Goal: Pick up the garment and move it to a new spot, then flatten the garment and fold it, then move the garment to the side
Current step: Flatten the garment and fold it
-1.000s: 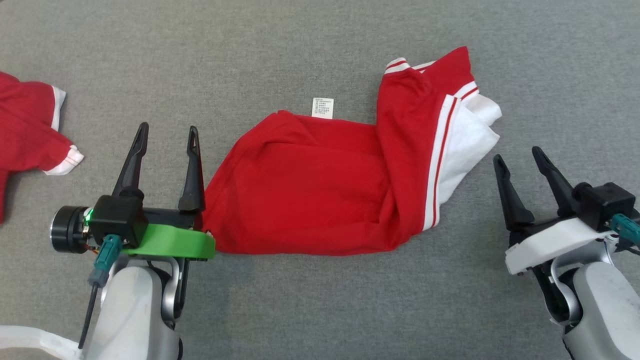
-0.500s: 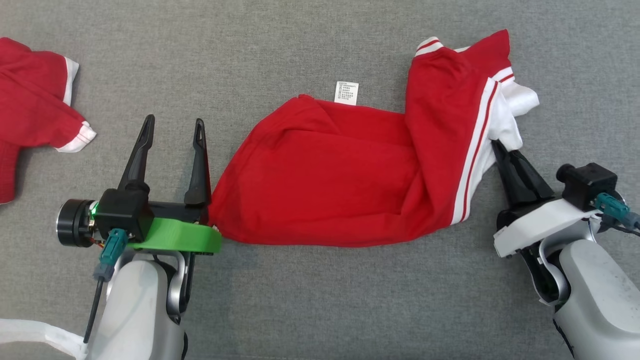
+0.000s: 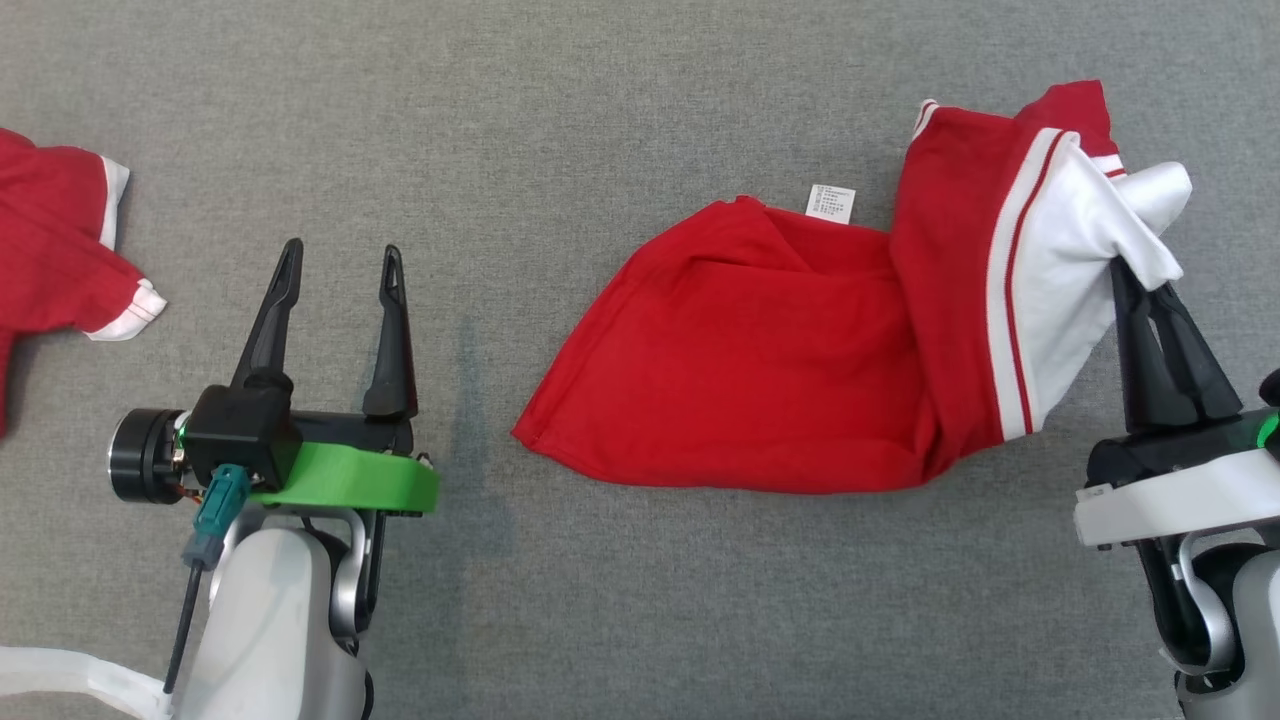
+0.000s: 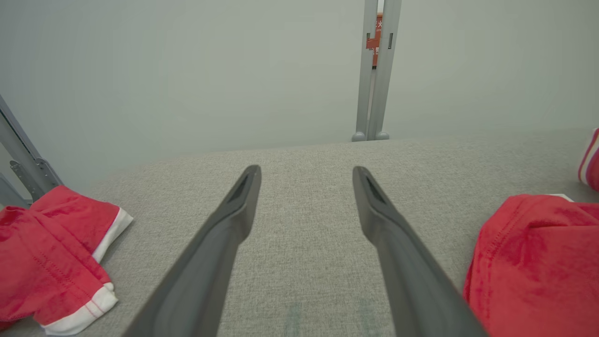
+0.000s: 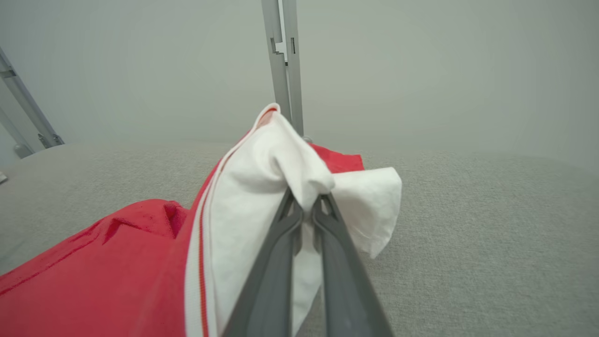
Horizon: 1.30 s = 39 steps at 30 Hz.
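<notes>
At the table's (image 3: 600, 100) left edge lay another red garment (image 3: 50, 250) with white-trimmed cuffs, partly cut off by the frame. The left gripper (image 3: 342, 247) hovered near it with its two fingers spread wide and nothing between them, well apart from the garment (image 3: 780, 370). That red garment lay crumpled on the right half of the table, its white care label (image 3: 831, 201) sticking out along the far side. At the right edge, the right gripper (image 3: 1125, 270) was pinched tight on the garment's white panel, lifting that end off the table.
</notes>
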### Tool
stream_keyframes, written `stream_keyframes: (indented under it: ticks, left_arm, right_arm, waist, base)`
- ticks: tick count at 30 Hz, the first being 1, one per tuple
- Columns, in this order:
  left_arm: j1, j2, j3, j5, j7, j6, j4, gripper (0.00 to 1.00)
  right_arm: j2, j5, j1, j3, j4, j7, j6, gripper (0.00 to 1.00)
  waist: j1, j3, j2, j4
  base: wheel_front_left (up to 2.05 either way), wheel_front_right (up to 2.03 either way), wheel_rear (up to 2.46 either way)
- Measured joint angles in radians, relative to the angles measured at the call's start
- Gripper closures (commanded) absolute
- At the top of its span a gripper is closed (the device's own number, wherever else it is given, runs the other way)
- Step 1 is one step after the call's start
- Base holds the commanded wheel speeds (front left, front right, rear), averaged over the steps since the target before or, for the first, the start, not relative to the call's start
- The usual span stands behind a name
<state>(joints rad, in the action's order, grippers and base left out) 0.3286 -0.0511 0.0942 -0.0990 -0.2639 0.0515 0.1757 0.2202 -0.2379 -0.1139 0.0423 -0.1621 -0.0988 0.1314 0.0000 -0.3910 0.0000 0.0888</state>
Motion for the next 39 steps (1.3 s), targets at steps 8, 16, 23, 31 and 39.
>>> stream_keyframes:
  ticks: [8, 16, 23, 31, 39]
  left_arm:
    - [0.012, 0.001, 0.025, -0.01, 0.0, 0.002, 0.005, 0.0]
    - [0.025, 0.001, 0.048, -0.029, 0.0, -0.004, 0.015, 0.0]
    - [0.014, 0.001, 0.036, -0.027, 0.0, -0.012, 0.019, 0.0]
    - [-0.022, -0.002, -0.001, -0.012, 0.0, -0.017, 0.024, 0.0]
    - [-0.074, -0.007, -0.03, -0.004, 0.0, -0.021, 0.021, 0.0]
  right_arm:
    - [-0.011, 0.0, -0.039, -0.17, -0.026, 0.136, 0.0, 1.0]
    - [-0.028, -0.054, -0.13, -0.296, 0.192, 0.081, 0.0, 0.0]
    - [-0.023, -0.069, -0.136, -0.281, 0.197, -0.093, 0.0, 0.0]
    - [-0.009, -0.081, -0.069, -0.122, 0.156, -0.141, 0.0, 0.0]
    - [-0.004, -0.079, 0.018, 0.004, 0.174, -0.146, 0.0, 0.0]
  waist:
    - [0.0, -0.008, 0.0, 0.016]
    - [0.0, -0.025, 0.0, 0.049]
    - [0.0, -0.012, 0.0, 0.044]
    - [0.0, 0.025, 0.0, 0.016]
    - [0.0, 0.078, 0.0, -0.01]
  base:
    - [0.0, 0.0, 0.0]
    - [0.0, 0.0, 0.0]
    - [0.0, 0.0, 0.0]
    - [0.0, 0.0, 0.0]
    - [0.0, 0.0, 0.0]
